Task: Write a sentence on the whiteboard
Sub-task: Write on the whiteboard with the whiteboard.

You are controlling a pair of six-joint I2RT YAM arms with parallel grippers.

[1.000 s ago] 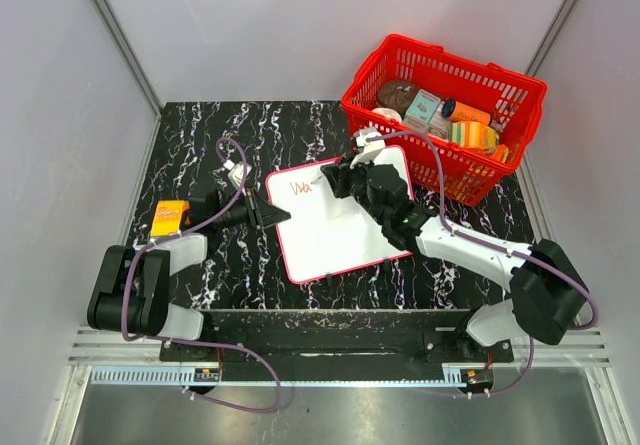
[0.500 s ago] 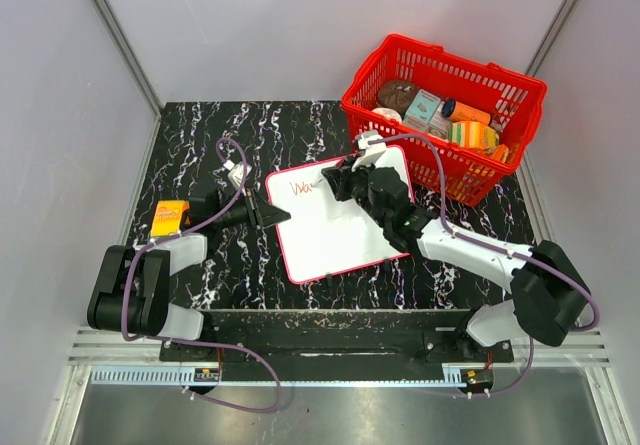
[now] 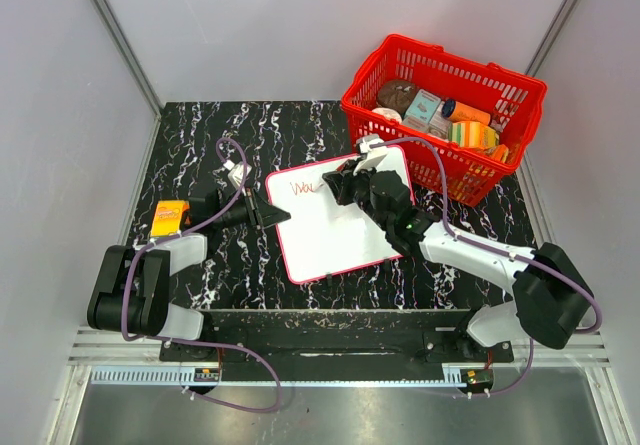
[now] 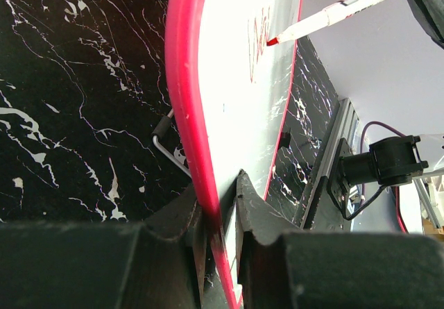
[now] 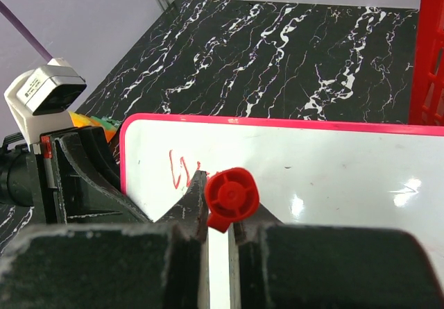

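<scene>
The whiteboard, white with a thin red frame, stands tilted on the black marble table. My left gripper is shut on its left edge; the left wrist view shows the jaws pinching the red frame. My right gripper is shut on a marker with a red end cap, its white barrel slanting down with the tip on the board. The sentence is only a few red cursive strokes near the board's upper left, also seen in the left wrist view and the right wrist view.
A red basket with groceries stands at the back right, touching the board's far right corner. An orange packet lies at the table's left edge beside the left arm. Grey walls enclose the table.
My right gripper has shifted slightly right along the top line with the marker, and the red writing has grown by a stroke. The left gripper and board have not moved.
</scene>
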